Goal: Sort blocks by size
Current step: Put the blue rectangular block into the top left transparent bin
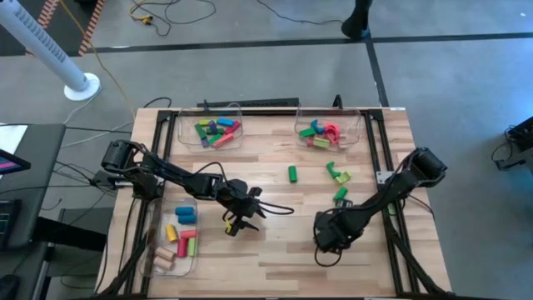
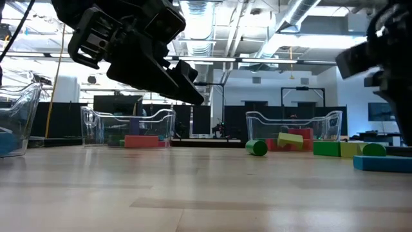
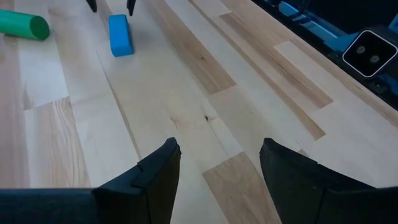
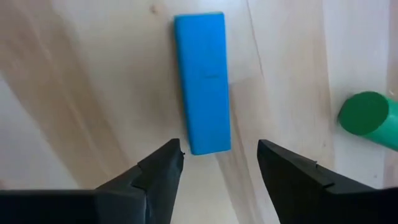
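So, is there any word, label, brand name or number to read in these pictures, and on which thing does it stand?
None can be read.
The blue block under the right gripper has a faint mark pressed into its face, too blurred to read.
The other blocks and the clear bins show no lettering.

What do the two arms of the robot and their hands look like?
Both arms are black, jointed, with thin dark cables running along them. The left hand and the right hand each end in two flat, matte black fingers with angular tips.
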Tool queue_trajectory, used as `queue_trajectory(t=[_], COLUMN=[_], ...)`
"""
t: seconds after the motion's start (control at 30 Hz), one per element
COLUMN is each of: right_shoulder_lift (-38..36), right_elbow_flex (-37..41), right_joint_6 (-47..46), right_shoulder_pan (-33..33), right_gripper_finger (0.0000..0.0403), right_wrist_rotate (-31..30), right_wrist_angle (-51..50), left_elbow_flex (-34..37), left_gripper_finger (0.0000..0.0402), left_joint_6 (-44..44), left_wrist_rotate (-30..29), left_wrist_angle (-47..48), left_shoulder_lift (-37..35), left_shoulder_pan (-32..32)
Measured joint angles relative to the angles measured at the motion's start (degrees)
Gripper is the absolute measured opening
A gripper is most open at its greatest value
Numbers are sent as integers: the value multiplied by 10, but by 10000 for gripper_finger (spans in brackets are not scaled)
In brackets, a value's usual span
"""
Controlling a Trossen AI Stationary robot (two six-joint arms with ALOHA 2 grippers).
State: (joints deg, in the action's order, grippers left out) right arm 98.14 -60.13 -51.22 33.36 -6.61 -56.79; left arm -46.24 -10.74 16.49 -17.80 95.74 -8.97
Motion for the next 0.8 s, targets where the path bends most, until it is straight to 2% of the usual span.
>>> queue_trajectory(t=[0.2,0.4,0.6,0.8], right_shoulder_lift=[0,0,0,-3], right_elbow_flex=[18,45,56,70], right_joint_6=[-4,-4,5,5], right_shoulder_pan=[0,-6,-13,-16], right_gripper_finger=[229,222,211,172], right_wrist_rotate=[-8,-9,2,22], right_wrist_angle=[8,77,105,133], left_elbow_flex=[0,0,0,0], left_gripper_finger=[212,212,212,212], left_joint_6=[0,-6,-6,-6], left_wrist_rotate=[0,0,0,0], left_wrist_angle=[1,1,1,1], left_shoulder_lift=[0,0,0,0], left_shoulder_pan=[0,0,0,0])
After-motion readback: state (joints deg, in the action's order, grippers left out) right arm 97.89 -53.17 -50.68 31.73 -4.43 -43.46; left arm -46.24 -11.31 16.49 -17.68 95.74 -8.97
